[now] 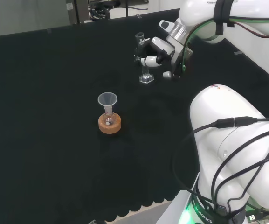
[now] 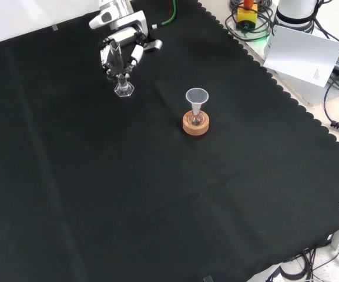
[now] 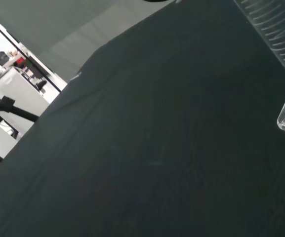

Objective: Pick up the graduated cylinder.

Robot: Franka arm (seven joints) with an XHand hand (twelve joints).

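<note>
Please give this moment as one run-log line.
robot hand: shut on cylinder | cylinder: upright, base clear of cloth | funnel: in flask on cork ring, untouched

Black cloth covers the worktop (image 2: 98, 194). Above it the hand holds a clear graduated cylinder (image 2: 122, 88), and well apart on the cloth stands a cork ring (image 2: 195, 124) bearing a small flask with a funnel (image 2: 196, 97).

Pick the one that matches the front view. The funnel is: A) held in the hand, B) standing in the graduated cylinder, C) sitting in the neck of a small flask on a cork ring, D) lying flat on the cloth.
C: the funnel sits upright in the small flask on the cork ring, well apart from the hand at the graduated cylinder.
</note>
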